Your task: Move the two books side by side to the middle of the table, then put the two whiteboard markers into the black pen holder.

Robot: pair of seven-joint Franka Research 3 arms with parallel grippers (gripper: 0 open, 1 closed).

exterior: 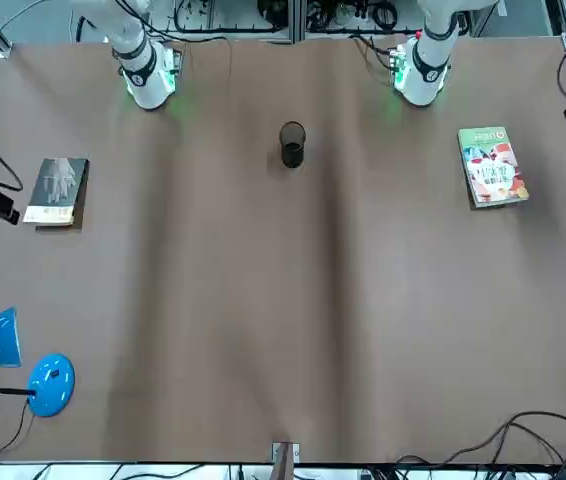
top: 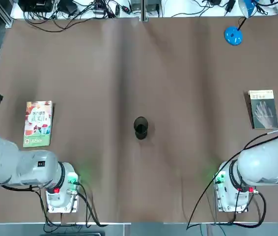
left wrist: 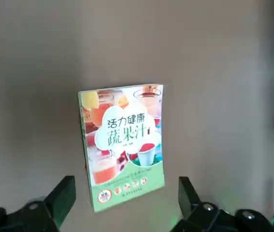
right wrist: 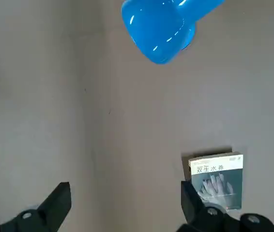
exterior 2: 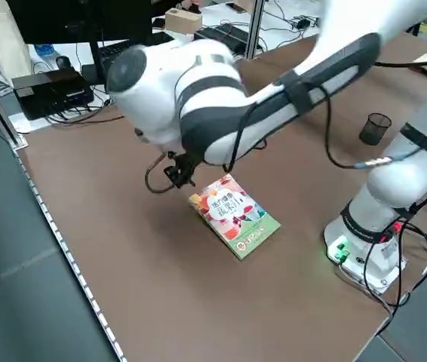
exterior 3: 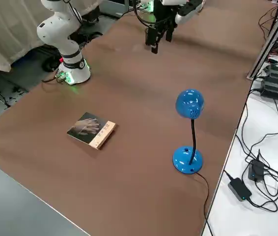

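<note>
The pale book (top: 38, 124) with red and green pictures lies flat on the left of the table (top: 139, 73). My left gripper (left wrist: 125, 203) hangs open above the pale book (left wrist: 122, 150), with nothing held, and shows beside it in the left side view (exterior 2: 177, 170). The dark grey-green book (top: 263, 109) with a pale hand lies near the right edge. My right gripper (right wrist: 125, 203) stands open and high above the table, with that dark book (right wrist: 217, 180) below it. The black pen holder (top: 140, 128) stands upright mid-table. The whiteboard markers are out of view.
A blue desk lamp, its round base (top: 233, 35) at the far right corner, holds its head (exterior 3: 190, 103) above the table near the dark book. Cables and boxes (top: 70, 9) lie beyond the far edge. Both arm bases (top: 60, 192) sit at the near edge.
</note>
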